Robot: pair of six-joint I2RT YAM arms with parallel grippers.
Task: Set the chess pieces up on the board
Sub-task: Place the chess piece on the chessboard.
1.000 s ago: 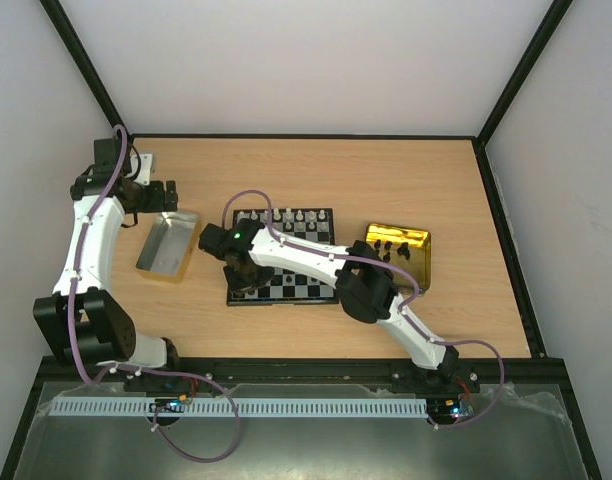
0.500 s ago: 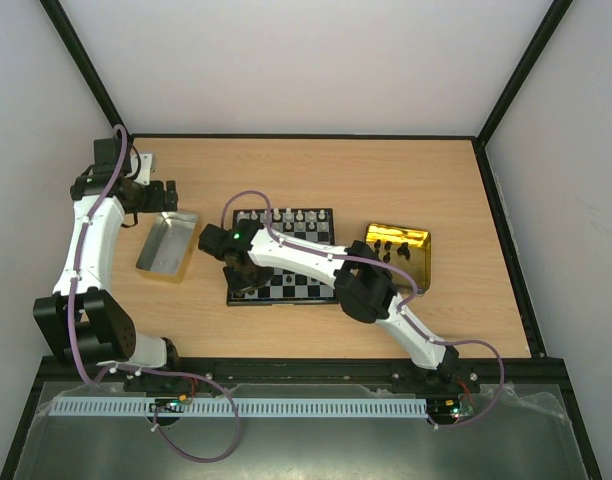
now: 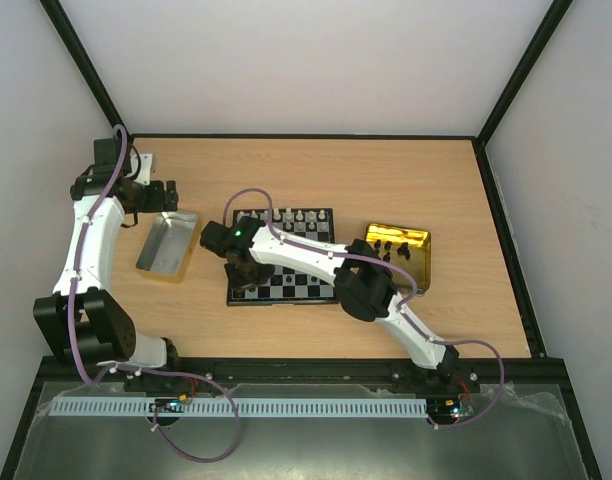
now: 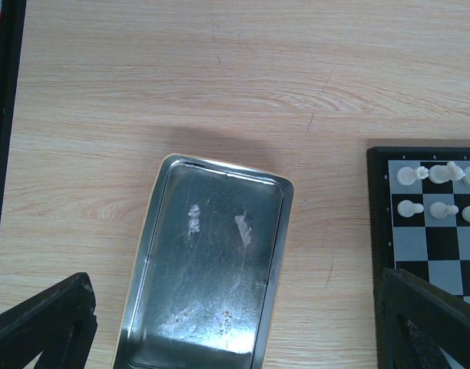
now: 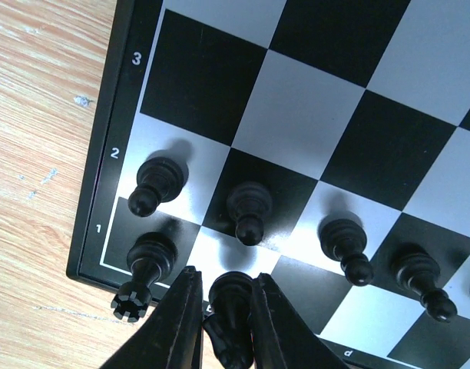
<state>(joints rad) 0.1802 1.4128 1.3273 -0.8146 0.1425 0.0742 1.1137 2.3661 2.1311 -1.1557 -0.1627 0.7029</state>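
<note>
The right claw (image 5: 225, 278) pinched a black piece (image 5: 233, 298), seemingly light, stiff and slick, by its sides at the board (image 5: 121, 115) edge; the left claw (image 4: 235, 319) gaped.

Bright, even light from overhead; shadows soft and short. Top view sharp; gold tray (image 3: 398, 255) glints. L wrist: dull glare patches on silver tray (image 4: 212, 261), faint shadow on tabletop (image 4: 220, 61) beyond it; left claw (image 4: 235, 278) dark, soft-focus. R wrist: board (image 5: 296, 138) glossy w/ reflections; right claw (image 5: 225, 275) and its black piece (image 5: 231, 307) slightly blurred.
</note>
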